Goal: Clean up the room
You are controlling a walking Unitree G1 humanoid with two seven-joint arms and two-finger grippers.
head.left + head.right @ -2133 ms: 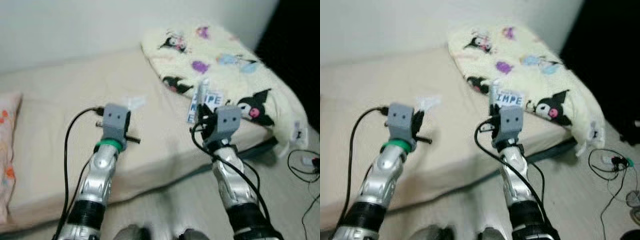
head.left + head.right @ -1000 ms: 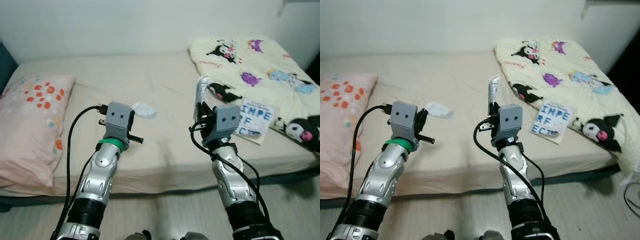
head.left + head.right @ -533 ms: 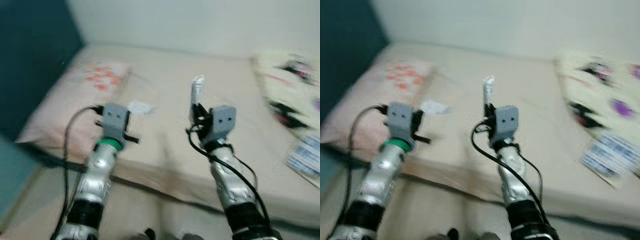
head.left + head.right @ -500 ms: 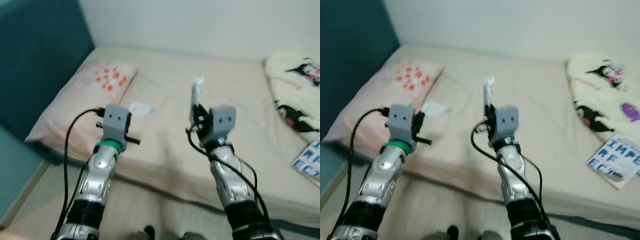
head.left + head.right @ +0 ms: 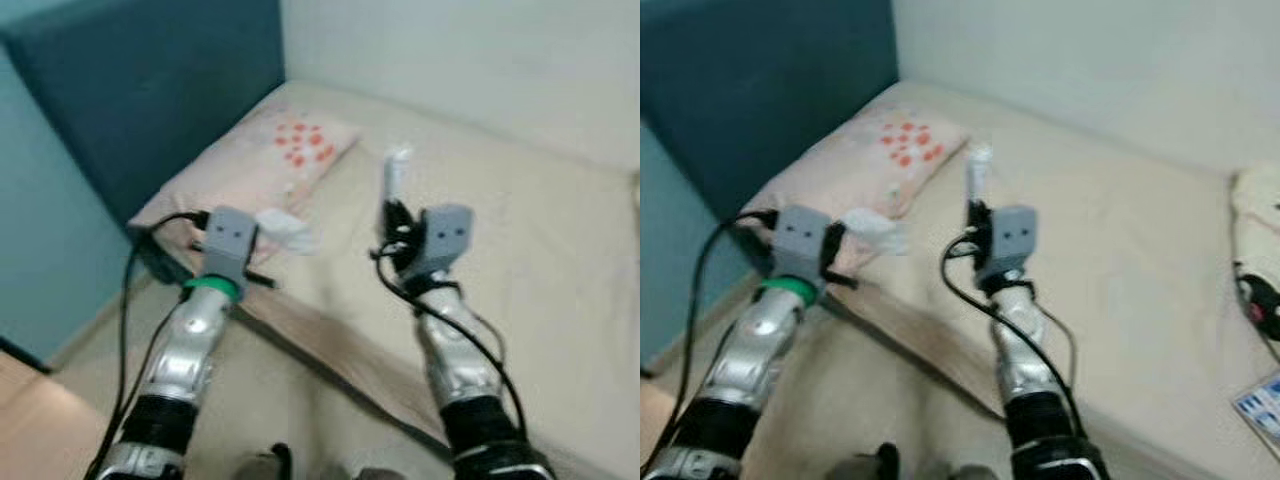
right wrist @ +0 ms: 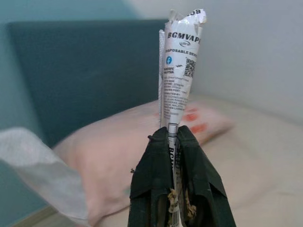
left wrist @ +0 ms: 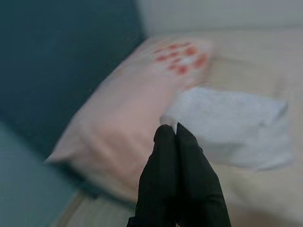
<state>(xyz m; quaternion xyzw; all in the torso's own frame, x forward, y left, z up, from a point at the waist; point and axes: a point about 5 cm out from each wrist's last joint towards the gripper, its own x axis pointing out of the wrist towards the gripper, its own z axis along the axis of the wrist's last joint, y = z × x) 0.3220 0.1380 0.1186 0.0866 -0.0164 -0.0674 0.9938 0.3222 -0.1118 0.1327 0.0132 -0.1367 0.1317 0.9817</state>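
The right gripper [image 6: 171, 135] is raised over the near edge of the bed [image 5: 560, 260], its 2 black fingers [image 6: 150, 165] pressed together on the lower end of a white printed wrapper [image 6: 179, 66]. The wrapper stands upright out of the jaws and ends in a torn top well above the fingertips; dark print runs down its face, with "BGMVAPE" legible near the top and a small code square beside it. Its lower end runs down between the fingers.

The left gripper [image 7: 171, 130] is held up at about the same height, well apart from the right one. Its 2 fingers are closed tight against each other, and a crumpled white tissue [image 7: 232, 125] spreads out just beyond the fingertips, one corner meeting the tips. The pinch point itself is blurred, but the tissue hangs off the jaws above the bed in the head views [image 5: 285, 228], so the jaws appear to hold it by that corner.

Beyond both sets of jaws lies a pink pillow [image 5: 262, 165] with a cluster of red-orange spots, at the head of the beige mattress. Behind the pillow stands a dark teal headboard [image 5: 150, 90], against a paler teal wall [image 5: 40, 240]. A white wall [image 5: 1120, 60] runs along the far side of the bed.
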